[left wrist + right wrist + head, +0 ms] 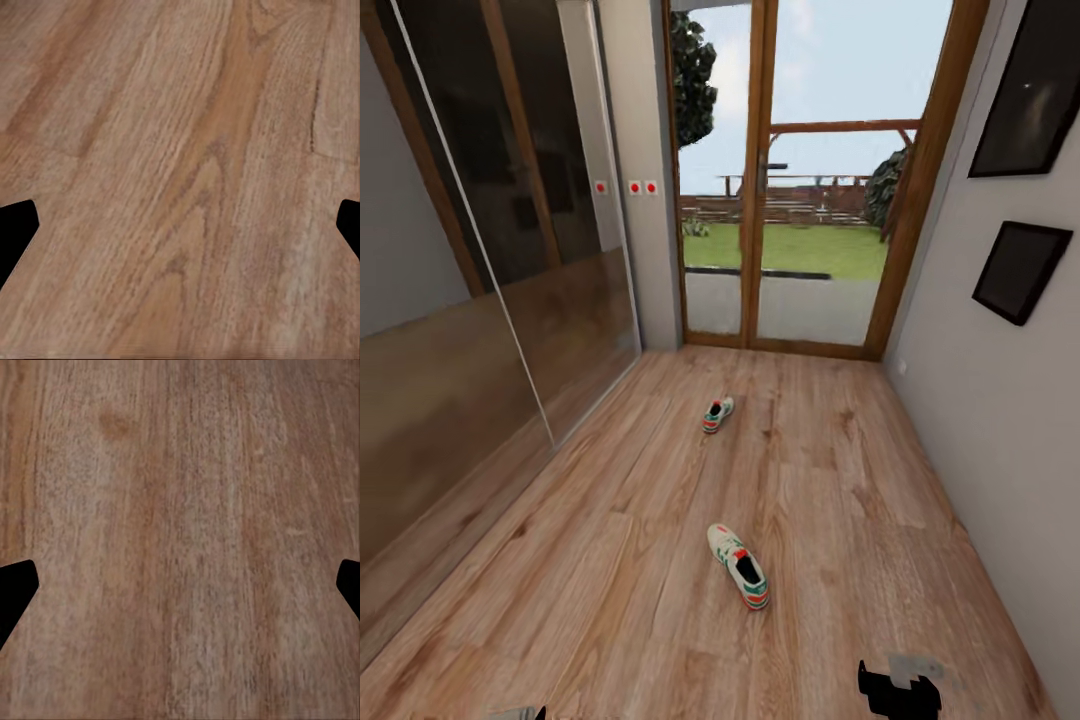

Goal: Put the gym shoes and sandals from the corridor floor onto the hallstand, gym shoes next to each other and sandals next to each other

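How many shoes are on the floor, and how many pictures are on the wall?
Gym shoes on the corridor floor: 2, a near one and a far one
Dark framed pictures on the right wall: 2, an upper one and a lower one
Total: 4

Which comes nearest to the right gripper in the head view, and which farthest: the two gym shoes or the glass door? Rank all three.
From the right gripper:
1. Near gym shoe, mid-floor, to its left.
2. Far gym shoe, further up the corridor floor.
3. Glass door, at the corridor's end.
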Available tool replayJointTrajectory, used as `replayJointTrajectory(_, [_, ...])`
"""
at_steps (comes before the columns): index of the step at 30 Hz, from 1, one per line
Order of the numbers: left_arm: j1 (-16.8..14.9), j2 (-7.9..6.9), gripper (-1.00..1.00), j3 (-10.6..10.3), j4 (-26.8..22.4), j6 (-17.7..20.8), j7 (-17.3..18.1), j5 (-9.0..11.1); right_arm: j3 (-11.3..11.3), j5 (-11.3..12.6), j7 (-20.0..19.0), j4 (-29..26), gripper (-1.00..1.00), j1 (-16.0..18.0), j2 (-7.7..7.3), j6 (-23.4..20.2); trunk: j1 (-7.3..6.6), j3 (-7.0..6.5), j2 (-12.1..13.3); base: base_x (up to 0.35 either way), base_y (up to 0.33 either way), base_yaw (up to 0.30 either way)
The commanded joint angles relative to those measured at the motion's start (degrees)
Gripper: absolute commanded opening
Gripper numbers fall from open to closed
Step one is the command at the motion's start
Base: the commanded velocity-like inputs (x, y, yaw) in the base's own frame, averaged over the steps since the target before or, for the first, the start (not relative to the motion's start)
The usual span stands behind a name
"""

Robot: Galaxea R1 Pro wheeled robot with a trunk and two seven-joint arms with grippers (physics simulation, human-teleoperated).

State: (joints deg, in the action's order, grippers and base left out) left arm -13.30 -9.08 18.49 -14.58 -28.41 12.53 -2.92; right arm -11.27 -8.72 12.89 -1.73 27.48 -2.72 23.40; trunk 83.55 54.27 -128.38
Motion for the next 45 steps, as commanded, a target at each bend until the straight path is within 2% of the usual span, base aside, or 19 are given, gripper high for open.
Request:
replayJointTrajectory(1, [-0.1, 0.02, 1.0, 0.5, 0.1, -0.2, 0.4, -0.3, -0.4, -0.6, 0.2, 0.1, 1.0, 0.0, -0.01, 0.2, -0.01, 0.05, 0.0, 0.016, 0.0, 0.278])
replayJointTrajectory(15, [-0.1, 0.02, 1.0, 0.5, 0.1, -0.2, 0.4, -0.3, -0.4, -0.6, 0.2, 0.0, 1.0, 0.0, -0.01, 0.2, -0.01, 0.21, 0.0, 0.004, 0.0, 0.256])
replayJointTrajectory(33, [-0.1, 0.07, 1.0, 0.5, -0.2, 0.0, 0.3, -0.3, -0.3, -0.8, 0.1, -0.3, 1.0, 0.0, 0.04, 0.2, -0.01, 1.28, 0.0, 0.0, 0.0, 0.017])
replayJointTrajectory(39, [-0.7, 0.18, 1.0, 0.5, -1.1, 0.5, 0.3, -0.3, 1.8, -1.9, -0.1, -1.7, 1.0, 0.1, 0.12, 0.0, -0.01, 1.3, 0.0, 0.0, 0.0, 0.0])
replayJointTrajectory(45, [-2.1, -0.02, 1.0, 0.3, -1.4, 1.0, 0.3, -0.4, 4.9, -3.9, -2.6, -8.5, 1.0, 0.1, 0.16, -1.6, -0.01, 1.3, 0.0, 0.0, 0.0, 0.0])
